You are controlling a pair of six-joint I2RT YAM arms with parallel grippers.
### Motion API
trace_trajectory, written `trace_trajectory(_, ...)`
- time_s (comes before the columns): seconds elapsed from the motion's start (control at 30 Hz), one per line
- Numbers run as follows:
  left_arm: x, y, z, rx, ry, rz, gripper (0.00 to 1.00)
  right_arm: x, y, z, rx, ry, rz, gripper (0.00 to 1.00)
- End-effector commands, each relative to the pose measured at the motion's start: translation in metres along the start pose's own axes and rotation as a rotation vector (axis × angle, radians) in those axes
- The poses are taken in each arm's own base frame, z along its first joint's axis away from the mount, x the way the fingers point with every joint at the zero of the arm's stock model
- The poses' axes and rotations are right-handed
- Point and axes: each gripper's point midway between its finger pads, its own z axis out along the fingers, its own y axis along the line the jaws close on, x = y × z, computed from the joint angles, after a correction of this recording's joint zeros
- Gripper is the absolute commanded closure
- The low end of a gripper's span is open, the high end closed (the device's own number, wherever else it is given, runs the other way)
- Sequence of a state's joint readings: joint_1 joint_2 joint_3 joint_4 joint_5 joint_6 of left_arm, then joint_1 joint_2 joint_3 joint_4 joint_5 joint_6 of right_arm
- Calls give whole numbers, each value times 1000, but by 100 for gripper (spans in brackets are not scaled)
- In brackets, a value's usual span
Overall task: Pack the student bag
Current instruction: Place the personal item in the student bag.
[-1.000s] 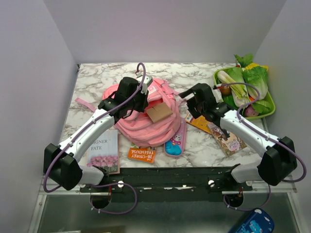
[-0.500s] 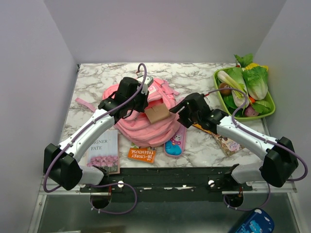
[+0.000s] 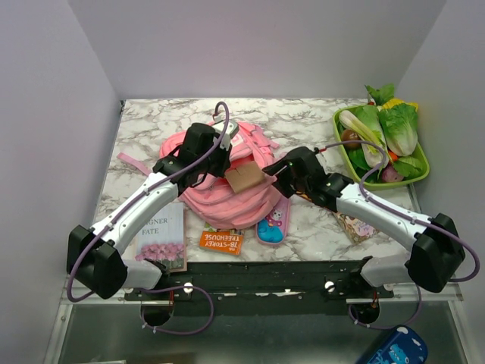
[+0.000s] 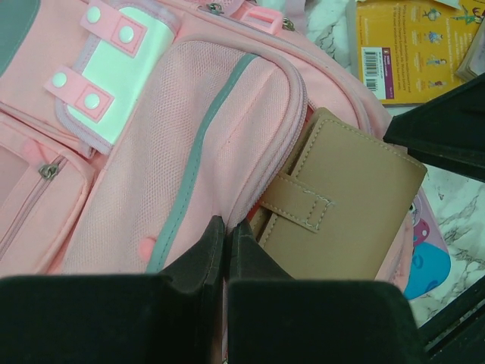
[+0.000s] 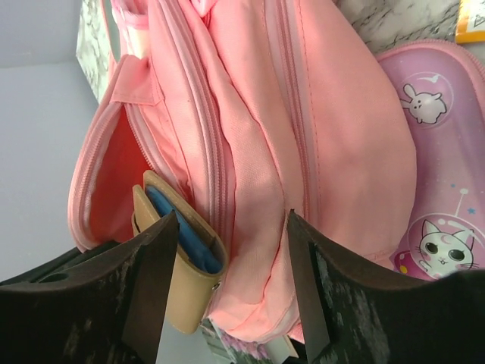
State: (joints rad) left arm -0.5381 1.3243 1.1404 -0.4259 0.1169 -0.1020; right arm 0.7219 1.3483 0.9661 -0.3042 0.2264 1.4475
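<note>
The student bag [image 3: 227,203] lies flat in the middle of the table, a big pink backpack with a white flap patch [image 4: 125,72]. A tan wallet [image 3: 246,177] sticks halfway out of its open zip pocket. My left gripper [image 3: 220,163] is shut, pinching the pink rim of that pocket [image 4: 227,227] just beside the wallet [image 4: 345,208]. My right gripper [image 3: 274,176] stands open at the bag's right side. Its jaws [image 5: 231,218] straddle the wallet's end [image 5: 178,280] and a fold of the bag's fabric [image 5: 341,152].
A small pink pencil case [image 3: 274,220] with a cat print lies against the bag's near right. An orange booklet [image 3: 221,241] and a flower-cover book [image 3: 163,235] lie near the front. A yellow book [image 4: 402,49] lies under the right arm. A green tray [image 3: 419,176] of vegetables stands at the back right.
My right gripper has moved left from the yellow book to the wallet and its jaws have narrowed. The left gripper has kept its pinch on the pocket rim.
</note>
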Motion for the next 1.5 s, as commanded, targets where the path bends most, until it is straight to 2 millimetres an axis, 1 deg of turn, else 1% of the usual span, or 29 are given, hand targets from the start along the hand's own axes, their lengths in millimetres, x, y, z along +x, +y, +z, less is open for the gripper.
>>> trace_trajectory(0.0, -24, -4, -13, 15, -107, 26, 98, -30, 13, -10, -41, -154, 27, 34)
trace_trajectory(0.1, -22, -5, -11, 19, -100, 28, 98, -31, 9, -10, -29, -161, -4, 34)
trace_trajectory(0.13, -22, -5, -11, 19, -102, 28, 98, -32, 3, -10, 0, -165, -19, 34)
trace_trajectory(0.2, -22, -5, -12, 21, -102, 26, 98, -35, -1, -14, 9, -181, -36, 41)
trace_trajectory(0.23, -22, -6, -12, 22, -103, 27, 98, -37, -5, -16, 14, -187, -43, 45)
trace_trajectory(0.27, -22, -5, -13, 20, -103, 30, 98, -37, -13, -17, 22, -190, -50, 52)
trace_trajectory(0.3, -23, -4, -13, 17, -105, 31, 98, -38, -12, -23, 4, -191, -53, 55)
trace_trajectory(0.33, -23, -4, -13, 16, -107, 34, 98, -37, -12, -26, -5, -185, -59, 61)
trace_trajectory(0.37, -22, -4, -12, 14, -102, 36, 98, -37, -10, -29, -22, -181, -65, 75)
trace_trajectory(0.4, -23, -3, -13, 11, -107, 40, 98, -31, -16, -28, -25, -156, -97, 80)
trace_trajectory(0.47, -26, -3, -13, 12, -112, 45, 98, -26, -13, -31, -53, -129, -105, 89)
trace_trajectory(0.57, -29, -4, -15, 12, -119, 48, 98, -5, -23, -26, -50, -48, -143, 95)
trace_trajectory(0.63, -32, -3, -16, 10, -124, 51, 98, 7, -27, -22, -46, -11, -162, 96)
trace_trajectory(0.67, -33, -3, -16, 8, -125, 51, 98, 14, -26, -19, -50, 7, -169, 98)
trace_trajectory(0.73, -35, -3, -17, 8, -128, 52, 98, 21, -21, -15, -66, 29, -187, 99)
trace_trajectory(0.77, -35, -3, -17, 8, -125, 52, 98, 24, -11, -13, -80, 33, -193, 99)
trace_trajectory(0.83, -35, -3, -18, 6, -125, 52, 98, 26, -3, -13, -91, 38, -208, 99)
trace_trajectory(0.87, -35, -3, -18, 5, -126, 52, 98, 26, 7, -14, -112, 38, -208, 99)
trace_trajectory(0.9, -35, -3, -18, 5, -127, 52, 98, 29, 7, -11, -106, 45, -214, 99)
trace_trajectory(1.07, -39, -6, -20, 15, -133, 44, 98, 37, 19, -2, -120, 71, -216, 99)
trace_trajectory(1.1, -38, -7, -19, 21, -129, 43, 98, 37, 25, -2, -130, 71, -211, 99)
trace_trajectory(1.2, -40, -9, -21, 27, -135, 43, 98, 41, 34, 4, -140, 82, -206, 99)
trace_trajectory(1.3, -41, -12, -23, 35, -131, 50, 98, 46, 47, 10, -157, 99, -201, 99)
trace_trajectory(1.33, -42, -12, -23, 34, -133, 58, 98, 45, 60, 8, -182, 100, -202, 99)
trace_trajectory(1.4, -45, -13, -25, 36, -134, 70, 98, 48, 63, 15, -177, 106, -205, 99)
trace_trajectory(1.47, -48, -15, -28, 41, -137, 82, 97, 50, 74, 20, -187, 108, -208, 99)
